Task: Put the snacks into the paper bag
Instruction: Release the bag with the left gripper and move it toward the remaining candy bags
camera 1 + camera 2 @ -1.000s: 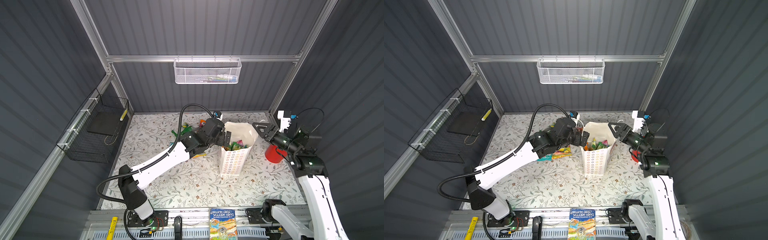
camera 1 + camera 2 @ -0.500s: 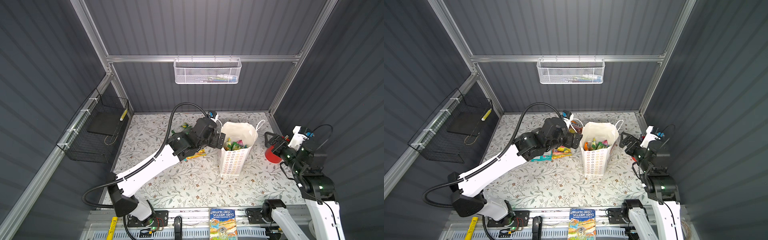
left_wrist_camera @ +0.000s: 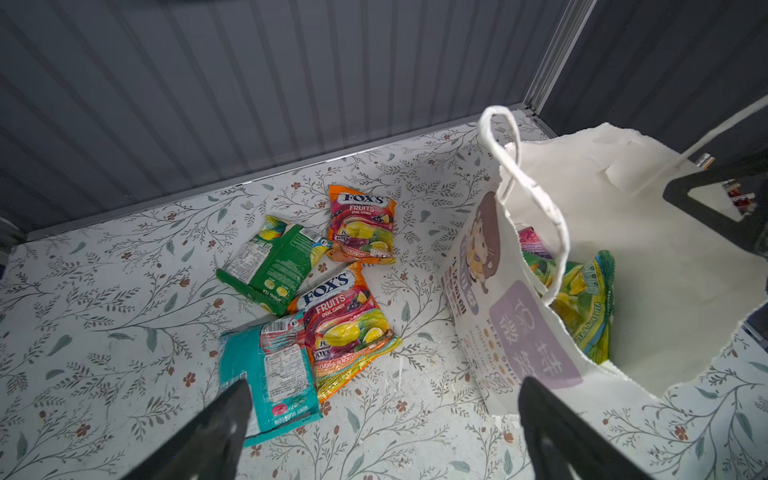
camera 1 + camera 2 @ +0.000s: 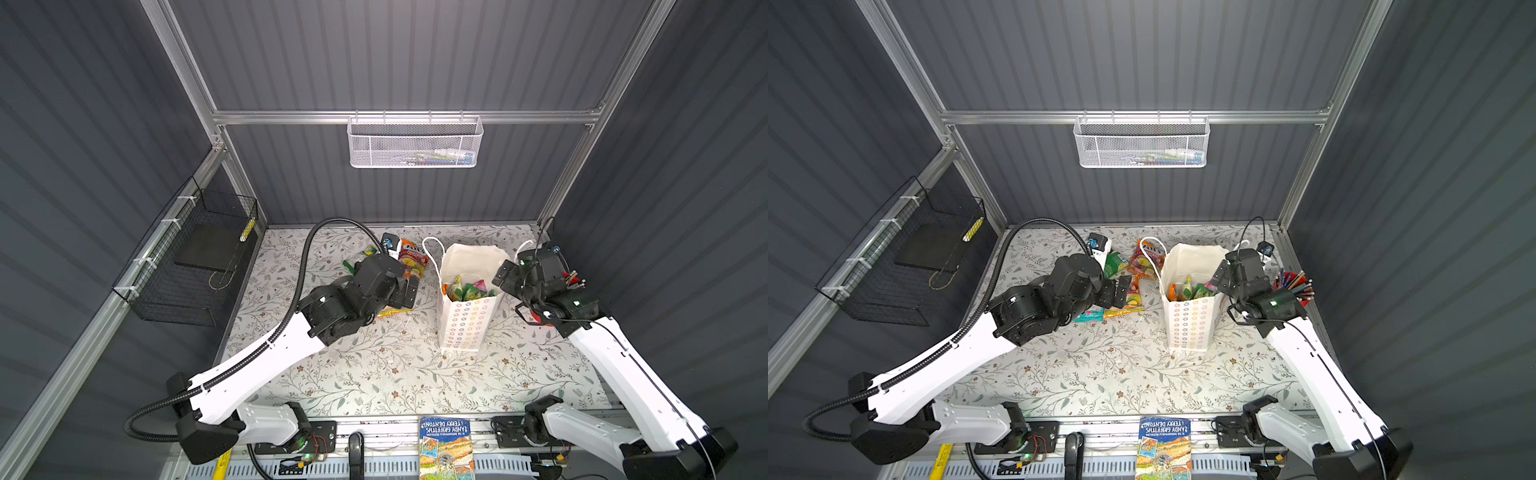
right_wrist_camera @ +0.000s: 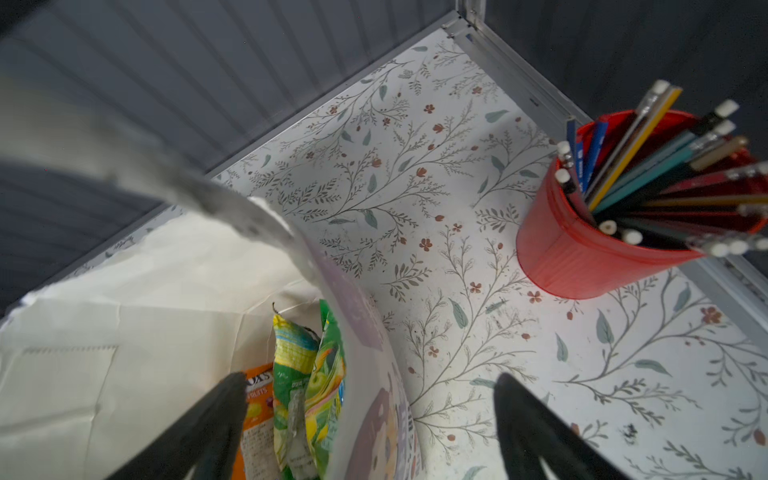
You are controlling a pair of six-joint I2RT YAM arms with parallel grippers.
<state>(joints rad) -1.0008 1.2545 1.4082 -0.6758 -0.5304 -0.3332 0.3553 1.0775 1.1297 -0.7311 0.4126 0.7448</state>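
The white paper bag [image 4: 465, 328] [image 4: 1187, 328] stands upright and open in both top views, with several snacks [image 4: 467, 289] [image 5: 307, 374] inside. More snacks lie on the table to its left: two orange FOX'S packets [image 3: 361, 224] [image 3: 345, 324], a green one [image 3: 274, 262] and a teal one [image 3: 270, 365]. My left gripper [image 3: 382, 399] [image 4: 409, 286] hangs open and empty over the table between the teal packet and the bag [image 3: 519, 332]. My right gripper [image 5: 372, 390] [image 4: 505, 274] is open and straddles the bag's right wall [image 5: 365, 316], one finger inside and one outside.
A red pencil cup [image 5: 582, 257] [image 4: 1293, 282] stands just right of the bag, behind my right arm. A book [image 4: 446, 449] lies at the front edge. A black wire basket [image 4: 195, 266] hangs on the left wall and a white mesh basket [image 4: 415, 143] on the back wall.
My left gripper drew back leftward from the bag's mouth. My right gripper swung out toward the pencil cup, then came back over the bag's right rim.
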